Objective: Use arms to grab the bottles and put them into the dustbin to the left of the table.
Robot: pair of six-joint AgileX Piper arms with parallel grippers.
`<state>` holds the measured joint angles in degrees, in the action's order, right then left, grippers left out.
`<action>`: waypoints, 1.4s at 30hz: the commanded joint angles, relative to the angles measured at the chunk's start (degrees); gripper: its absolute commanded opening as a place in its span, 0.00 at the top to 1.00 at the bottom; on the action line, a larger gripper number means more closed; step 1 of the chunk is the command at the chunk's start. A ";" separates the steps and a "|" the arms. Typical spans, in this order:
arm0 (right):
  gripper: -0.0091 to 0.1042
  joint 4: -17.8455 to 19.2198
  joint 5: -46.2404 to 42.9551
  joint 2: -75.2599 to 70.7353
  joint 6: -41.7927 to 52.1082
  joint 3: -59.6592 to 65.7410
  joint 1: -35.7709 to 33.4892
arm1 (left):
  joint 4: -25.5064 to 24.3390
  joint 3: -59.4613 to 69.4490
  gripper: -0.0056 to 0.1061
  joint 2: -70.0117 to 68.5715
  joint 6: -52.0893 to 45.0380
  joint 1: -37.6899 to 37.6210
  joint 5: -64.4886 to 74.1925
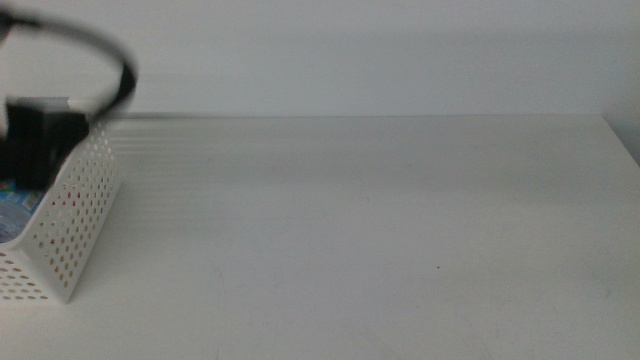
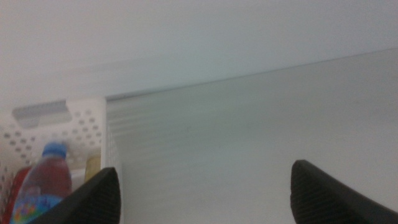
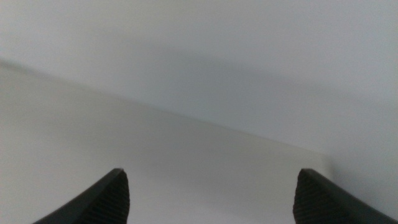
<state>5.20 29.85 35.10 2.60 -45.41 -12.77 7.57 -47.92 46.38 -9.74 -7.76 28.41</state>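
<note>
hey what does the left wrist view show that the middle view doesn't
Only the left wrist view: the inside of the dustbin, where a blue-capped bottle with reddish contents stands, plus the left pincer with its jaws wide apart and nothing between them.

Only the middle view: the dustbin's perforated outer side, the left arm blurred above it with its black cable, and the table's far right corner.

Both: the white dustbin at the table's left edge and the bare white table.

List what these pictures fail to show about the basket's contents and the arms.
- Dustbin contents: middle view cuts them off at the picture's edge, the left arm covering part of the rest.
- Blue-capped bottle: left wrist view, lower part hidden by the left gripper.
- Right gripper: absent from the middle view.
</note>
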 commanded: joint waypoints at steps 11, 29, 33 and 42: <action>0.27 1.58 -10.76 -20.08 0.66 22.04 13.10 | 0.22 24.74 0.14 -26.57 0.76 -0.05 -7.19; 0.27 0.94 -10.69 -37.23 0.66 43.84 13.10 | -3.40 45.67 0.14 -45.83 0.76 -0.05 -7.63; 0.27 0.89 -10.83 -37.23 0.66 45.34 13.10 | -3.82 48.09 0.14 -48.05 0.76 -0.05 -8.27; 0.27 1.01 -12.29 -37.23 0.66 46.55 13.10 | -3.76 49.89 0.14 -48.05 0.77 0.00 -11.00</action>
<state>5.81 21.85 -0.57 2.77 1.27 0.00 3.51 1.44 -0.75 -9.74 -7.76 21.88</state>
